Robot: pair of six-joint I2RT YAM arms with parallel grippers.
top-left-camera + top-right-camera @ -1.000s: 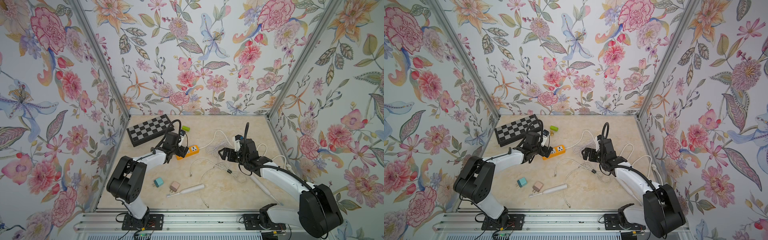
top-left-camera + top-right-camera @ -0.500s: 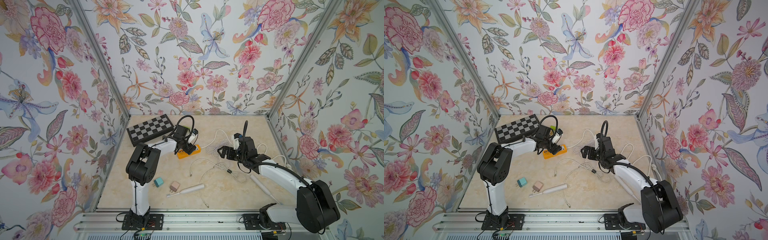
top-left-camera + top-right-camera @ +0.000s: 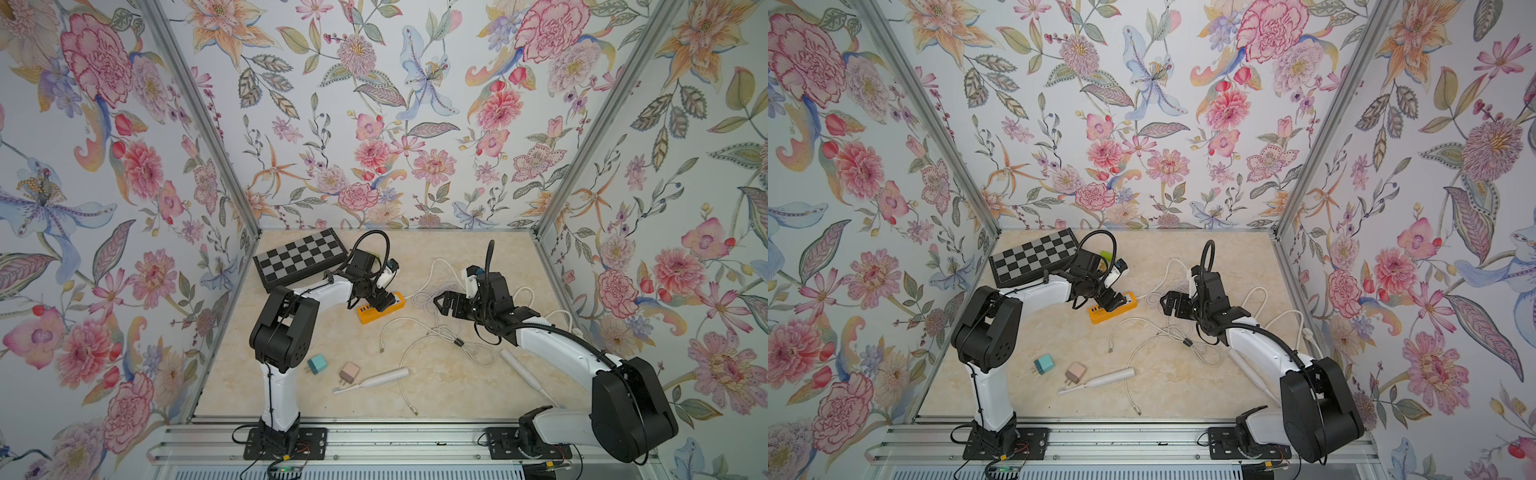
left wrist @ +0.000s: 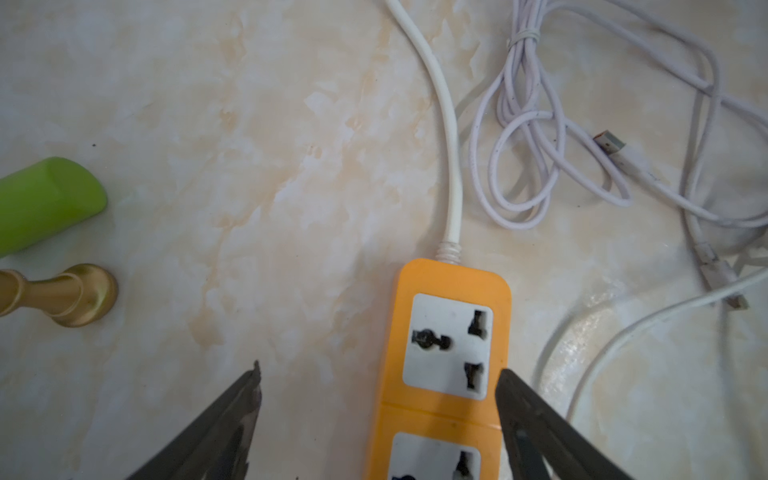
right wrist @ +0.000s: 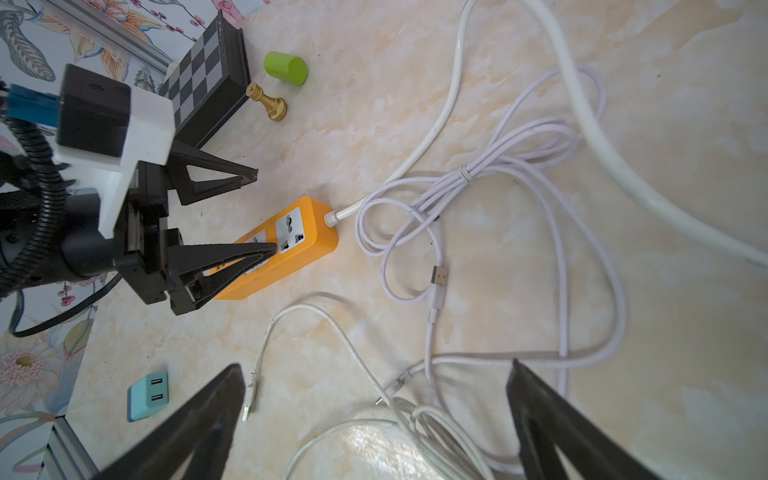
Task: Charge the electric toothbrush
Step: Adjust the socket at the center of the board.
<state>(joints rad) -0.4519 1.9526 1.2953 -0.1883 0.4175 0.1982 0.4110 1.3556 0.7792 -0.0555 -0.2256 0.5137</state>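
A white electric toothbrush point(image 3: 370, 380) point(image 3: 1096, 380) lies near the front of the table, apart from both grippers. The orange power strip point(image 3: 380, 311) point(image 4: 444, 365) point(image 5: 286, 241) lies mid-table. My left gripper point(image 3: 384, 297) point(image 4: 379, 374) point(image 5: 264, 211) hangs open low over it, one finger point(image 4: 523, 407) beside the strip's edge, the other over bare table. My right gripper point(image 3: 442, 301) point(image 5: 376, 365) stands open above loose white charging cables point(image 3: 436, 336) point(image 5: 374, 399), holding nothing. A pink adapter point(image 3: 349, 371) and a teal adapter point(image 3: 317, 365) point(image 5: 147, 395) lie by the toothbrush.
A second white toothbrush point(image 3: 525, 376) lies partly under my right arm. A chessboard point(image 3: 301, 258), a green cylinder point(image 5: 286, 68) and a gold pawn point(image 5: 268, 102) sit at the back left. A lilac cable point(image 5: 478, 174) coils beside the strip's thick white cord point(image 4: 451, 137).
My left arm has folded upright and its gripper has swung right, onto the power strip. The right arm has hardly moved.
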